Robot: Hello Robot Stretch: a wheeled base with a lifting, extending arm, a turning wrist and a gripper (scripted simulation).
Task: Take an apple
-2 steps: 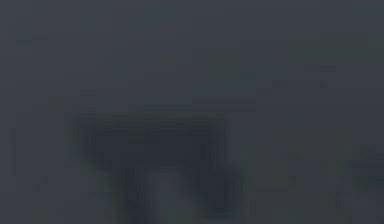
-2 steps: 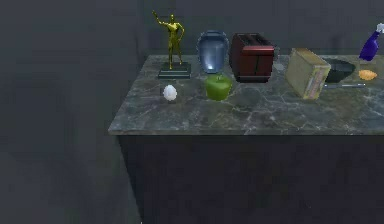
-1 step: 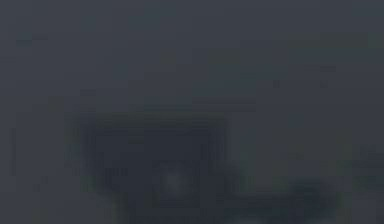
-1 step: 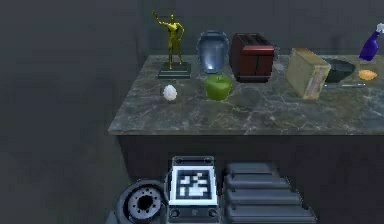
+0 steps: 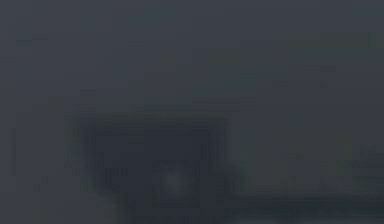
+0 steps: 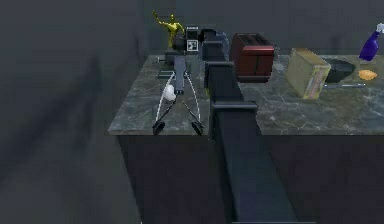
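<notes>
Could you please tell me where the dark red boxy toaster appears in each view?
Arm side view: the dark red boxy toaster stands upper right of middle, on the grey marbled countertop, right of the dark square arm bar.
Forward view: I cannot tell it there; a dim dark boxy shape lies low, left of middle.
Shared landmark: none that I can tell.
</notes>
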